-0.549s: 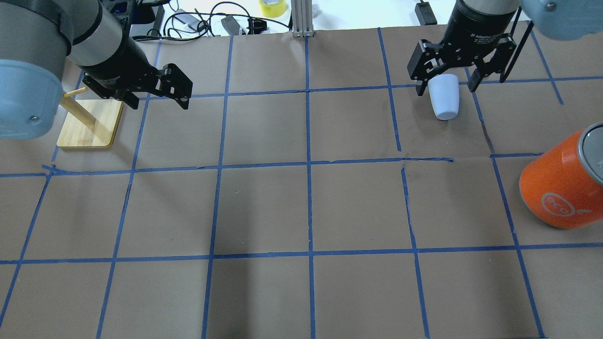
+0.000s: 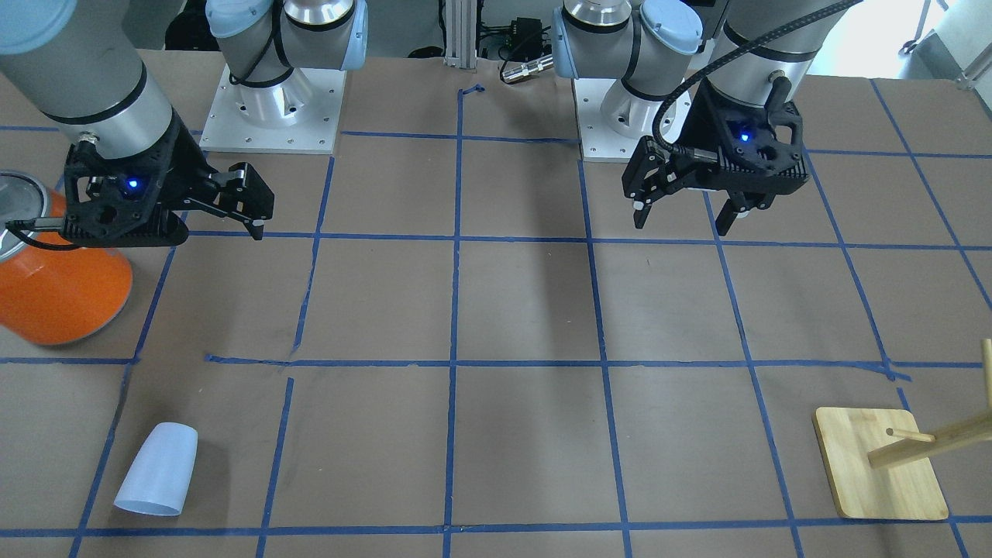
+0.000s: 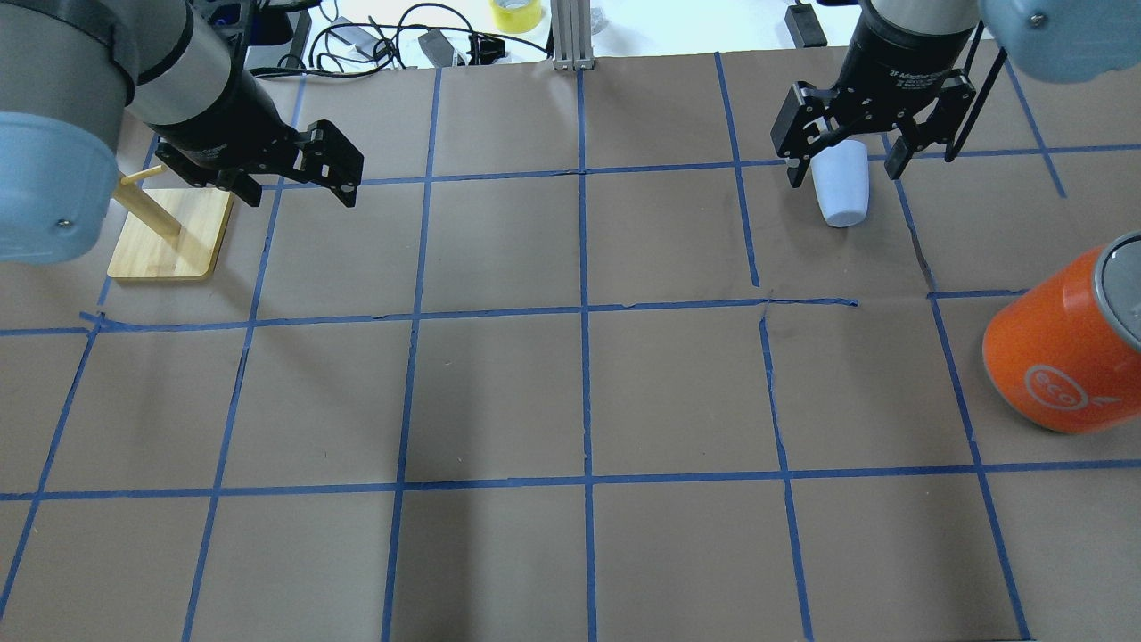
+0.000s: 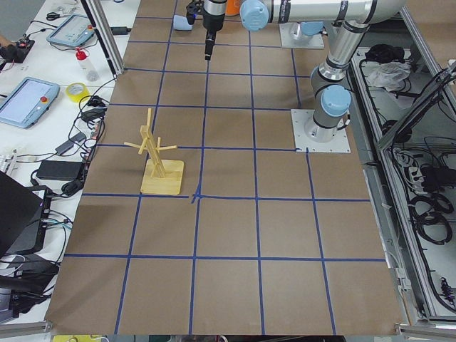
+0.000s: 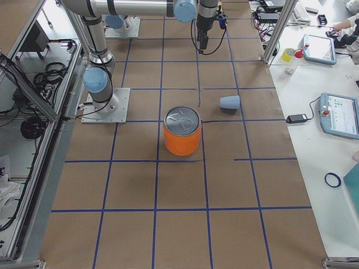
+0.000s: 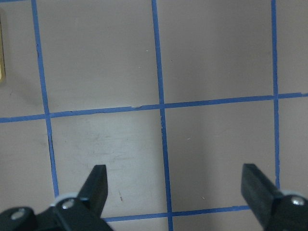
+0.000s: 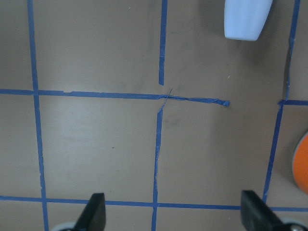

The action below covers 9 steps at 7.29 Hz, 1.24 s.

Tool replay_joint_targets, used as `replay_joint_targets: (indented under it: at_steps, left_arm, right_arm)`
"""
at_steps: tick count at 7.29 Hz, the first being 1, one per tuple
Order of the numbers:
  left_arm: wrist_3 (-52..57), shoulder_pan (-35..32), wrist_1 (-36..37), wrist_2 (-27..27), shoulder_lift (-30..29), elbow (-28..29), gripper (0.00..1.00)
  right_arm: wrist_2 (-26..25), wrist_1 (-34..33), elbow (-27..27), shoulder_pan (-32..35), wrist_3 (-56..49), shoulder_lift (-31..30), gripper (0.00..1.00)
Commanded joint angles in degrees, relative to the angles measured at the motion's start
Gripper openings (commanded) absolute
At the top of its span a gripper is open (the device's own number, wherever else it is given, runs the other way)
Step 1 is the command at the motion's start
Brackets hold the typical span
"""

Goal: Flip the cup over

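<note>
The small pale blue-white cup (image 3: 842, 189) lies on its side on the brown table at the far right, narrow end toward the robot. It also shows in the front view (image 2: 159, 471), the right side view (image 5: 230, 102) and at the top of the right wrist view (image 7: 245, 19). My right gripper (image 3: 843, 174) is open and empty, held high above the table on the robot's side of the cup (image 2: 246, 203), not touching it. My left gripper (image 3: 301, 198) is open and empty above the table's left part (image 2: 682, 221).
A large orange can (image 3: 1061, 357) with a silver top (image 2: 54, 287) stands at the right edge, nearer the robot than the cup. A wooden peg stand (image 3: 169, 236) stands at the far left (image 2: 880, 465). Blue tape lines grid the table.
My right gripper has stayed in about the same place in the overhead view. The cup and the left gripper have not visibly moved.
</note>
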Motion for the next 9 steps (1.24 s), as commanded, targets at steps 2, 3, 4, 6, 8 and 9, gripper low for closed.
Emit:
replay_joint_targets:
  at_steps: [2,3,4,6,8,9]
  left_arm:
    - [0.0,0.2,0.1,-0.1,-0.1,0.0,1.0]
    - [0.0,0.2,0.1,-0.1,-0.1,0.0,1.0]
    - [0.0,0.2,0.1,-0.1,-0.1,0.0,1.0]
    - [0.0,0.3,0.1,0.1,0.0,0.0,1.0]
    - [0.1,0.6,0.1,0.4,0.0,0.1,1.0]
    - [0.1,0.6,0.1,0.5,0.0,0.3,1.0]
  right_arm:
    - [-0.1,-0.1,0.2,0.0,0.1,0.3,1.0]
    - [-0.1,-0.6,0.3,-0.6,-0.1,0.5,1.0]
    - [-0.1,-1.0,0.3,-1.9,0.2,1.0,1.0]
    - [-0.1,-1.0,0.3,-3.8,-0.3,1.4,1.0]
    - [-0.1,-0.9,0.3,-3.8,-0.1,1.4,1.0]
    - [0.0,-1.0,0.3,-3.8,-0.1,1.3,1.0]
